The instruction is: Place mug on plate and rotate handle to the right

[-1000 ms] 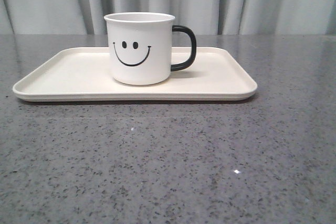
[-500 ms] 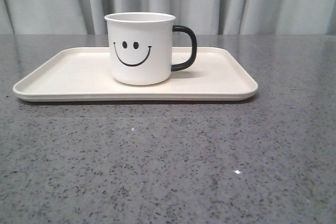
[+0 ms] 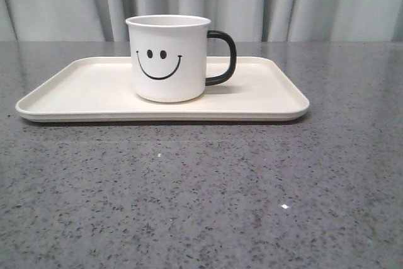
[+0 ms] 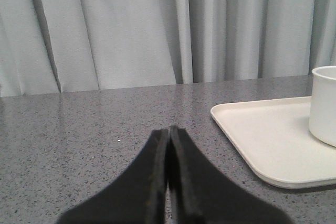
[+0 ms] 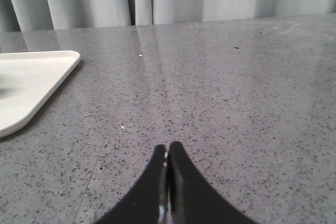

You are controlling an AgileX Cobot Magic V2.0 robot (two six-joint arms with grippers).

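Both claws, left (image 4: 169, 145) and right (image 5: 167, 158), are pressed closed and empty, while the rigid, probably slippery white smiley-faced mug (image 3: 168, 58) seems best gripped across its rim.

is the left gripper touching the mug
Apart. The left wrist view shows the shut left gripper over bare table, a clear gap from the mug.

The mug (image 3: 167, 58) is standing upright near the centre of the plate (image 3: 264, 96), its handle (image 3: 222, 58) projecting toward the right. Bare plate surface is lying open on both sides of the mug. The worktop (image 3: 201, 193) is extending unobstructed in front of the plate. A curtain (image 3: 315, 1) is closing off the rear.
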